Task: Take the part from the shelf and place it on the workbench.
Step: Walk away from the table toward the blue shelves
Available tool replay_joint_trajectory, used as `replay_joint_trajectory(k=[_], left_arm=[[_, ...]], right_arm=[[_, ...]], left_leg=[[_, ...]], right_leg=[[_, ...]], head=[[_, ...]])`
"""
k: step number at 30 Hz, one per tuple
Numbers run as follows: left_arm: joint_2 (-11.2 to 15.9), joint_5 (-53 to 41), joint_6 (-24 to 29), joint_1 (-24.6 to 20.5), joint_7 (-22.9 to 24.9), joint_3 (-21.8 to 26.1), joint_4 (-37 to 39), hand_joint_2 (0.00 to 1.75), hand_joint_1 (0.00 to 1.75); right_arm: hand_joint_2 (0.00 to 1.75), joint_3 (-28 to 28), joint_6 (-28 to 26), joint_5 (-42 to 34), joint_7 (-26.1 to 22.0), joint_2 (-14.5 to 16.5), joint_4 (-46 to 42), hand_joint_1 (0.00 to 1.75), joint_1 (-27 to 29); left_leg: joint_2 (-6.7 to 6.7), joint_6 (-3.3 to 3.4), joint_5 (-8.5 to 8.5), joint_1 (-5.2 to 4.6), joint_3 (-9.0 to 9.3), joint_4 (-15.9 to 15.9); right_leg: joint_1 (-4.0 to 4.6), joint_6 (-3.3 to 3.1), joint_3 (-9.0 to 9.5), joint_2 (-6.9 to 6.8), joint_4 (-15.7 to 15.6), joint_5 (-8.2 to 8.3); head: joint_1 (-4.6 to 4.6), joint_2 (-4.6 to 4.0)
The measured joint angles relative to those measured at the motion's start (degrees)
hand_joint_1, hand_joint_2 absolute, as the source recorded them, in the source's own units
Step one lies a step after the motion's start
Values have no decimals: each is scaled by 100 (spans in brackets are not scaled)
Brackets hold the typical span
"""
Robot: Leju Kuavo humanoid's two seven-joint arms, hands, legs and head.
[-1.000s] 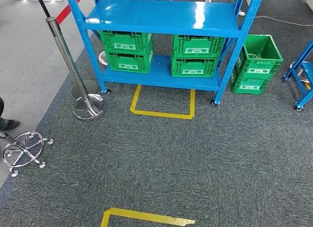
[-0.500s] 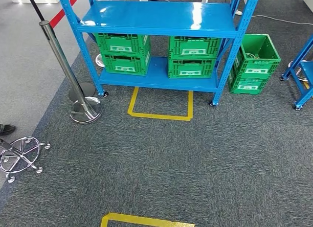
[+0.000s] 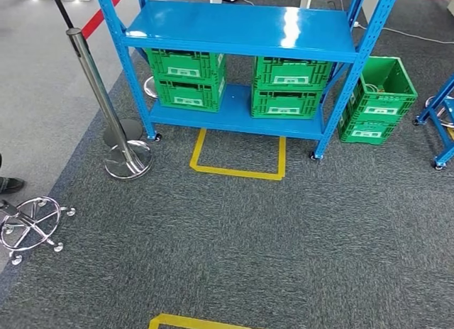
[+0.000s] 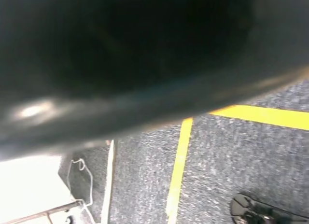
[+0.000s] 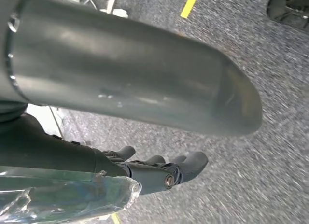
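A blue shelf stands ahead in the head view, its top deck bare. Green crates sit stacked on its lower deck, one pair on the left and one on the right; I cannot make out what is in them. My right hand hangs over the grey carpet, its thick grey thumb apart from the dark fingers and nothing between them. Crinkled clear plastic lies beside the fingers. In the left wrist view my left hand is a dark blur and its fingers are not readable.
An open green crate stands on the floor right of the shelf, beside another blue frame. A chrome barrier post, a chair base and a person's shoe are on the left. Yellow tape marks a square before the shelf.
The whole picture has shifted: the camera swayed, and the shelf now sits slightly lower and further right in it. Nothing on the shelf or floor has moved.
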Motion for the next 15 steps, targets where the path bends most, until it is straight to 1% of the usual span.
replay_joint_trajectory(k=[1,3,4,5,6,7,8,9,10,11,12,13,14,15], left_arm=[[-3,-14,7,-8,-2,-5,1,0,0],[-1,-43,27,-25,-6,-24,1,0,0],[-5,-59,36,-29,-9,-39,2,0,0],[-9,-73,43,-33,-13,-58,2,0,0],[-12,-86,46,-36,-15,-77,3,0,0],[-20,-99,47,-39,-17,-96,4,0,0],[-21,-113,47,-41,-18,-114,5,0,0],[-23,-130,47,-37,-18,-128,8,0,0],[-25,-146,47,-30,-18,-140,11,0,0],[-28,-159,48,-23,-18,-150,14,0,0],[-29,-167,49,-19,-18,-158,16,0,0],[-31,-169,50,-18,-18,-165,16,0,0],[-33,-171,51,-25,-18,-170,17,0,0],[-36,-171,51,-35,-18,-175,17,0,0]], right_arm=[[0,-10,14,0,0,-9,1,0,-6],[0,-31,28,0,2,-18,1,0,-10],[0,-43,31,0,3,-29,1,0,-13],[0,-59,33,0,4,-40,1,0,-21],[0,-78,37,0,3,-49,1,0,-32],[0,-100,41,0,3,-58,1,0,-41],[0,-123,46,0,2,-65,1,0,-48],[0,-144,53,0,2,-72,1,0,-49],[0,-165,59,0,3,-80,1,0,-46],[0,-183,65,0,3,-90,1,0,-42],[0,-197,69,0,4,-98,1,0,-40],[0,-210,72,0,4,-103,1,0,-40],[0,-223,73,0,3,-107,1,0,-44],[0,-235,74,0,3,-110,1,0,-51]], left_leg=[[-2,-25,-12,-7,-1,6],[-4,-74,-31,-4,9,4],[-1,-106,-71,0,7,39],[1,-142,-159,8,-43,168],[4,-179,-295,22,-158,414],[7,-211,-457,40,-344,772],[7,-236,-609,59,-572,1178],[7,-254,-682,77,-770,1496],[7,-266,-636,91,-886,1633],[8,-270,-478,103,-895,1553],[9,-265,-231,113,-791,1253],[13,-253,13,118,-631,852],[17,-234,161,111,-475,488],[20,-210,237,102,-364,228]], right_leg=[[8,-20,44,5,-84,-1],[3,-59,68,10,-118,-8],[-8,-86,89,8,-137,-9],[-24,-116,113,4,-158,-10],[-39,-142,137,-2,-176,-13],[-40,-161,149,-6,-181,-24],[-40,-171,156,-10,-181,-35],[-40,-176,165,-11,-181,-47],[-40,-174,179,-9,-180,-60],[-42,-169,200,-6,-180,-74],[-43,-159,229,-2,-180,-90],[-44,-142,253,1,-180,-108],[-36,-114,265,3,-177,-130],[-28,-80,267,4,-175,-147]], head=[[-4,0],[-11,1],[-25,1],[-47,1],[-66,1],[-89,0],[-97,0],[-96,0],[-100,0],[-99,0],[-98,0],[-97,0],[-96,0],[-95,0]])
